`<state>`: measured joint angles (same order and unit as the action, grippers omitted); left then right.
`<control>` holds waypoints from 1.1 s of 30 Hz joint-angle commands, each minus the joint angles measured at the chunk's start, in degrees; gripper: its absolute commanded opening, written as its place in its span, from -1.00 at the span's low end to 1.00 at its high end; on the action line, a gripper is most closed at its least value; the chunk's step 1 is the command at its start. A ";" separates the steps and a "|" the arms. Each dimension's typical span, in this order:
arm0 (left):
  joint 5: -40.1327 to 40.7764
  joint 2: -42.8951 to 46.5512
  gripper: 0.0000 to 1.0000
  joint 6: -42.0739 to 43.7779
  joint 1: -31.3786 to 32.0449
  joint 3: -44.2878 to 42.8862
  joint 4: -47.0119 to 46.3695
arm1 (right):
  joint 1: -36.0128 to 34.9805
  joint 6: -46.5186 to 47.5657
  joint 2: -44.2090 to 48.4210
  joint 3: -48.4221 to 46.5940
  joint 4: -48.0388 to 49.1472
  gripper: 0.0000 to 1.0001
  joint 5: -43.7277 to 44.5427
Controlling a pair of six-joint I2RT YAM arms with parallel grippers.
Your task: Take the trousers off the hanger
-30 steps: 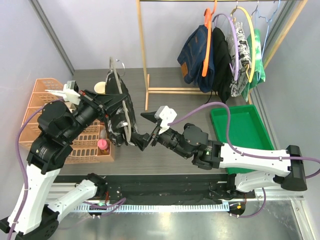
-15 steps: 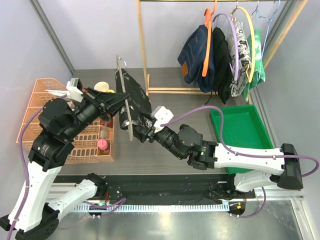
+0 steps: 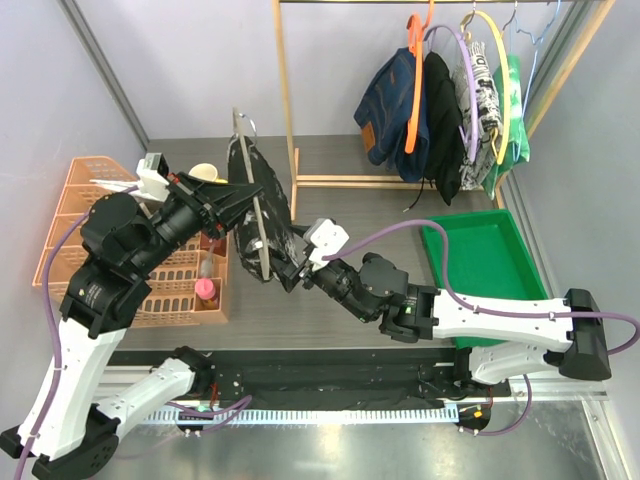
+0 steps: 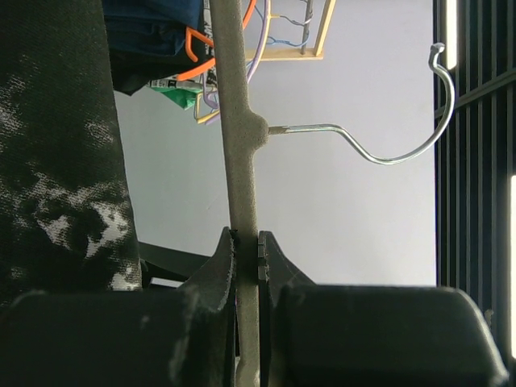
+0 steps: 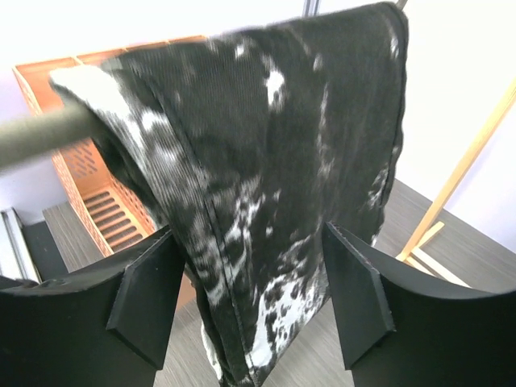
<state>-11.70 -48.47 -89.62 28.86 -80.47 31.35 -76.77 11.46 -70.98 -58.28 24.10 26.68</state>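
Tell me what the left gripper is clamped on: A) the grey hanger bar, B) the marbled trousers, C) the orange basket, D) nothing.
A: the left wrist view shows the left gripper shut on the grey hanger bar, marbled trousers draped beside it.

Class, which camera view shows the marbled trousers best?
The right wrist view: the marbled trousers fill it, draped over the hanger bar. The left wrist view shows only one edge of them, and the top view shows them small.
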 commanded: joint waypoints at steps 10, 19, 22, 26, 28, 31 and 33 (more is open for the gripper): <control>-1.92 1.97 -1.00 0.94 0.05 -4.79 -13.60 | -0.13 -0.83 -0.03 1.68 2.62 0.54 3.82; -1.92 2.33 -1.00 0.94 0.05 -4.35 -13.77 | -0.04 3.38 -2.14 -2.18 4.64 0.37 5.77; -2.27 2.06 -0.99 0.86 0.05 -4.26 -13.86 | -0.04 3.13 -2.49 -3.06 3.68 0.42 3.39; -2.36 2.15 -0.99 0.77 0.05 -4.00 -14.21 | -0.04 2.77 -3.37 -3.86 4.38 0.54 3.46; -2.45 2.24 -0.99 0.59 -0.03 -3.73 -14.22 | -0.04 3.12 -3.64 -4.47 5.34 0.56 3.99; -2.18 2.24 -1.00 0.59 0.05 -3.82 -14.30 | -0.04 3.30 -3.81 -5.26 5.35 0.56 3.30; -2.27 2.24 -1.00 0.59 -0.03 -3.91 -14.22 | -0.04 3.91 -4.34 -6.05 5.43 0.56 5.12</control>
<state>-12.69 -48.12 -89.67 28.86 -80.90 29.76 -76.77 14.26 -74.91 -60.75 25.34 29.87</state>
